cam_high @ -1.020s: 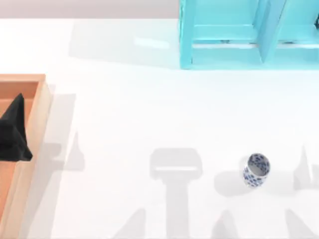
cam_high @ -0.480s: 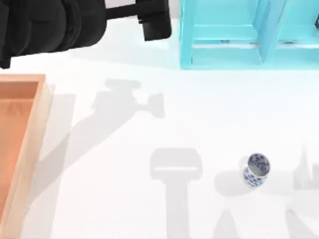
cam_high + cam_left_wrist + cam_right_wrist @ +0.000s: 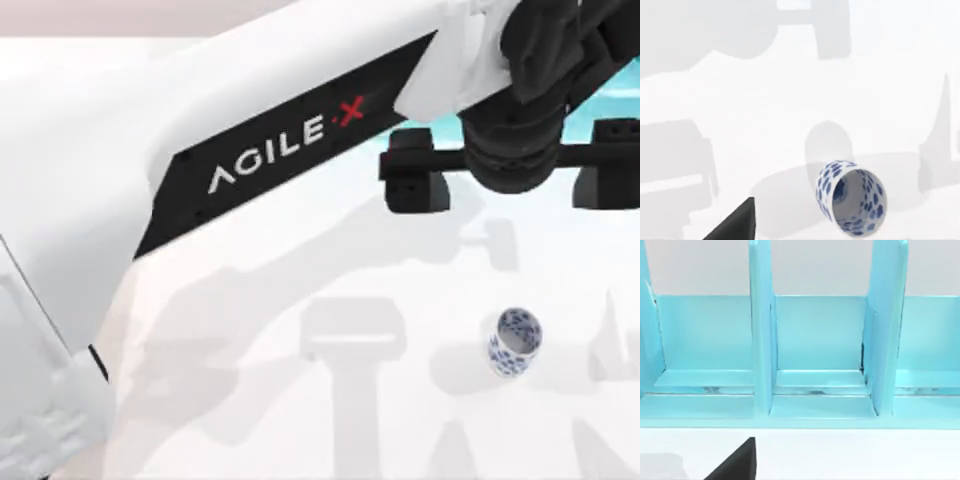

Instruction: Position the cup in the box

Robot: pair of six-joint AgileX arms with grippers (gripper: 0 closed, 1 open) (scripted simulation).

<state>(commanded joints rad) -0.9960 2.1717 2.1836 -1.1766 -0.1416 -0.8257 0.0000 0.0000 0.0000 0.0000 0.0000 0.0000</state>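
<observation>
1. In the top view you see my left arm as a broad, smooth white shell with a black panel lettered AGILE·X, sweeping across from the left. Its black left gripper (image 3: 510, 178) hangs high over the table, its two blocky fingers (image 3: 410, 182) spread wide apart with nothing between them.
2. In the same view, the small handleless cylindrical cup, glossy white with a blue floral pattern (image 3: 514, 342), stands upright on the plain matte white table (image 3: 250, 400), below the open gripper and well apart from it. A strip of the turquoise shelf-like frame (image 3: 620, 85) shows behind the wrist.
3. In the left wrist view you look down into the cup (image 3: 852, 199): round rim, pale hollow, blue blotches on the wall. A dark finger tip (image 3: 737, 222) sits near it, apart from it.
4. In the right wrist view the frame (image 3: 815, 355) faces the camera, with smooth flat upright dividers and a low ledge. One dark finger tip (image 3: 737, 462) shows; I cannot tell the right gripper's state.
</observation>
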